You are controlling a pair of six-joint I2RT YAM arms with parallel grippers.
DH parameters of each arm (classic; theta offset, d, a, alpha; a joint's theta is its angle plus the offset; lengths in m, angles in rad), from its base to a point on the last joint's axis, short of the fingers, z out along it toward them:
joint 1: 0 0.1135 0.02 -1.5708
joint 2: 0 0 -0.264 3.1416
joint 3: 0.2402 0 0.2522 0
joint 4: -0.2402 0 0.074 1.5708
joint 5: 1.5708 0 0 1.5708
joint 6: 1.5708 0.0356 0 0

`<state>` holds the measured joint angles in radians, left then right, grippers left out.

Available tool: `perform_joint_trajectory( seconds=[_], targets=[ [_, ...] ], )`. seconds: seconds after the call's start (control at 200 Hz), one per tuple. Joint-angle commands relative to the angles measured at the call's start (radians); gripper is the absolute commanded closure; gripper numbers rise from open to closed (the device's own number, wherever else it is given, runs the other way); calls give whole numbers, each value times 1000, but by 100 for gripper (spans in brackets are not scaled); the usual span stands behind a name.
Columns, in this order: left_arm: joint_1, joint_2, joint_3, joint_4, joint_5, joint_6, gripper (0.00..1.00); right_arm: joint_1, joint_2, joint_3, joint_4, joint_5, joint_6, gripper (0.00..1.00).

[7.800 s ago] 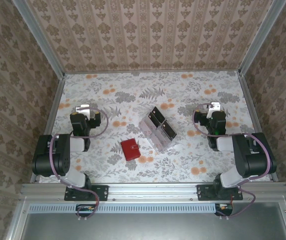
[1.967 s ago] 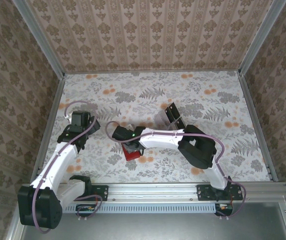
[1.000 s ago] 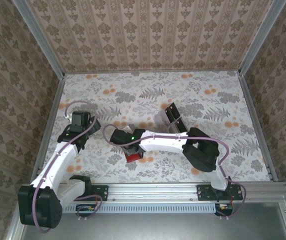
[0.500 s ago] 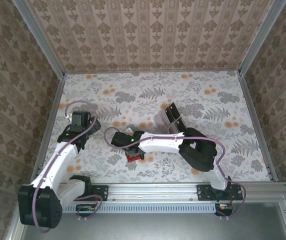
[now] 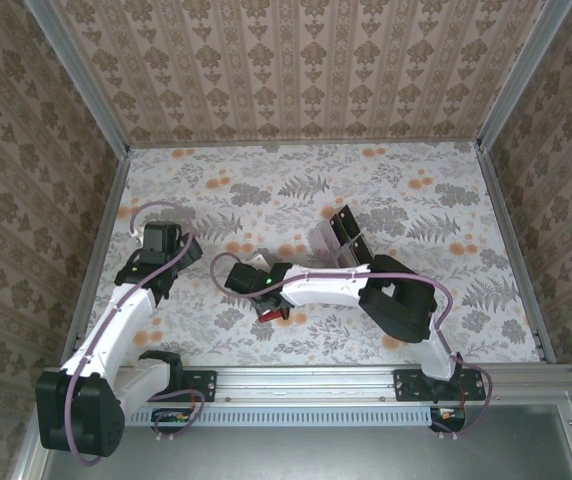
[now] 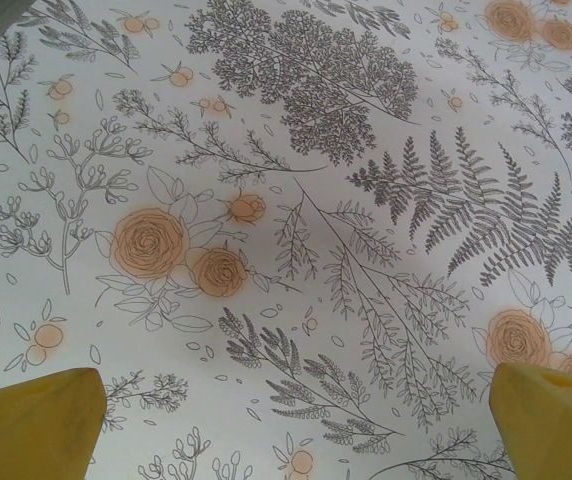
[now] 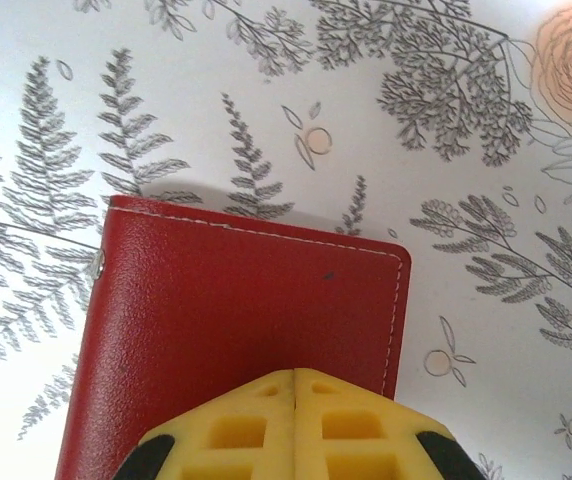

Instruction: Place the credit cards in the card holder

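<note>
The red card holder (image 7: 246, 300) lies closed on the flowered table, and part of it shows under my right arm (image 5: 272, 311). My right gripper (image 7: 294, 372) is shut, its yellow fingertips pressed together right over the red cover (image 5: 264, 298). Whether they touch it or pinch its near edge is hidden. The black credit cards (image 5: 346, 222) stand in a clear tray (image 5: 326, 243) behind the right arm. My left gripper (image 6: 291, 430) is open over bare tablecloth at the left (image 5: 158, 262), with nothing between its fingers (image 6: 26, 425).
Patterned walls and metal rails enclose the table (image 5: 296, 180) on three sides. The right arm stretches leftward across the front middle, close in front of the tray. Open tablecloth lies at the back and far right.
The right gripper's fingers have closed fully over the card holder, and less of the red cover shows from above. The left arm has risen a little.
</note>
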<state>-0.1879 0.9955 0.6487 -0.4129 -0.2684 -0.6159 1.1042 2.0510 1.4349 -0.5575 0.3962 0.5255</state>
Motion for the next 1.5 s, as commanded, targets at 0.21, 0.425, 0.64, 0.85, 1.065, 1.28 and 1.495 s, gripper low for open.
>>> perform_joint_trajectory(
  seconds=[0.21, 0.425, 0.64, 0.85, 1.065, 1.28, 1.495],
  targets=[
    [-2, 37, -38, 61, 212, -50, 0, -80, -171, -132, 89, -132, 46, 100],
    [-53, 83, -73, 169, 345, -115, 1, -121, -202, -183, 138, -197, 86, 100],
    [-95, 94, -73, 165, 325, -129, 1, -128, -192, -219, 145, -205, 124, 59],
    [-113, 105, -72, 149, 310, -123, 0, -158, -190, -273, 201, -269, 172, 57],
    [-130, 115, -70, 151, 295, -119, 0, -194, -199, -357, 313, -380, 240, 57],
    [-148, 129, -70, 155, 288, -123, 0, -235, -212, -446, 443, -487, 312, 67],
    [-170, 141, -75, 169, 301, -125, 0, -258, -234, -500, 523, -539, 351, 90]
  ],
)
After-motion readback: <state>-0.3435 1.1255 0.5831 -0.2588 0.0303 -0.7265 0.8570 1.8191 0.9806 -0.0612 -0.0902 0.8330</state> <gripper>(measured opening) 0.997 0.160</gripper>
